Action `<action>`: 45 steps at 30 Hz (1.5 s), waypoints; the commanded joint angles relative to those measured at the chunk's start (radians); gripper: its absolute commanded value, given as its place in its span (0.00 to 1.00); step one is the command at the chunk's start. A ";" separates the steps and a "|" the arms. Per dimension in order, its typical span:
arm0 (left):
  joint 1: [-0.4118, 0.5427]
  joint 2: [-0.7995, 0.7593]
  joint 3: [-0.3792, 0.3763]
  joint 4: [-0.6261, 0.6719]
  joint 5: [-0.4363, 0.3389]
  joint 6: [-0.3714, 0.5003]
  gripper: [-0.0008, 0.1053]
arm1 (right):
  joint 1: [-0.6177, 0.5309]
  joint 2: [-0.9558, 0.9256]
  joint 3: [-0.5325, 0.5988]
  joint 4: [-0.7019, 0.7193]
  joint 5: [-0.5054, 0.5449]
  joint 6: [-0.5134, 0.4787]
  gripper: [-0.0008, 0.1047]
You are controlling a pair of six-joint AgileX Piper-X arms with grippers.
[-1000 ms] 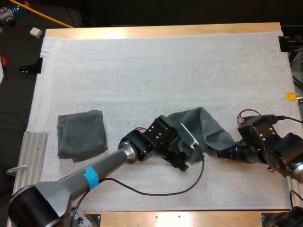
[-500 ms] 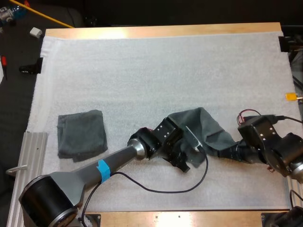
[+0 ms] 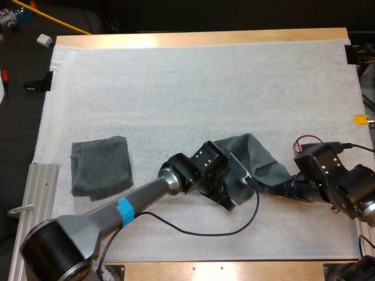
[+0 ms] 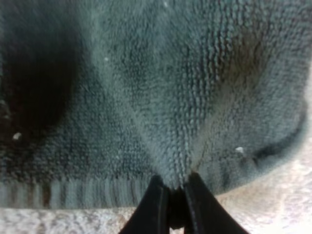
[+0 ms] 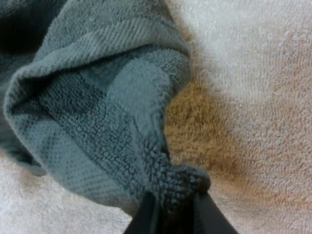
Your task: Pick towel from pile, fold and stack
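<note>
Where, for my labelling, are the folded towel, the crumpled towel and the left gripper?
folded towel [image 3: 101,167]: high view, its middle.
crumpled towel [image 3: 258,157]: high view, its bare middle.
left gripper [image 4: 175,190]: left wrist view, between its fingertips.

From above you could not see the near-left part of the crumpled towel [image 3: 258,158]: my left arm [image 3: 146,196] lay over it and hid the pinch there. In the wrist views the left gripper [image 4: 176,207] and right gripper [image 5: 170,214] were cut off at the frame, and the towel ran past the edges.
</note>
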 commanded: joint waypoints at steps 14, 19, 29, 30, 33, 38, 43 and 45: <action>-0.004 -0.308 -0.027 0.145 -0.046 0.013 0.00 | -0.001 -0.054 -0.001 -0.040 -0.037 -0.005 0.03; -0.003 -0.421 -0.052 0.234 -0.081 0.024 0.00 | 0.000 -0.091 -0.041 -0.010 -0.059 0.007 0.03; 0.003 -0.567 -0.228 0.465 -0.097 0.029 0.01 | 0.004 -0.174 -0.185 0.128 -0.185 0.047 0.02; 0.004 -0.574 -0.252 0.491 -0.096 0.031 0.01 | 0.004 -0.180 -0.201 0.141 -0.202 0.053 0.02; 0.003 -0.587 -0.312 0.559 -0.094 0.032 0.01 | 0.005 -0.194 -0.244 0.183 -0.228 0.062 0.02; -0.003 -0.598 -0.328 0.575 -0.082 0.013 0.00 | 0.000 -0.195 -0.263 0.208 -0.240 0.061 0.02; -0.003 -0.611 -0.324 0.596 -0.076 0.002 0.00 | 0.000 -0.195 -0.265 0.229 -0.267 0.066 0.01; -0.003 -0.612 -0.324 0.598 -0.079 0.003 0.00 | 0.000 -0.197 -0.265 0.230 -0.266 0.069 0.01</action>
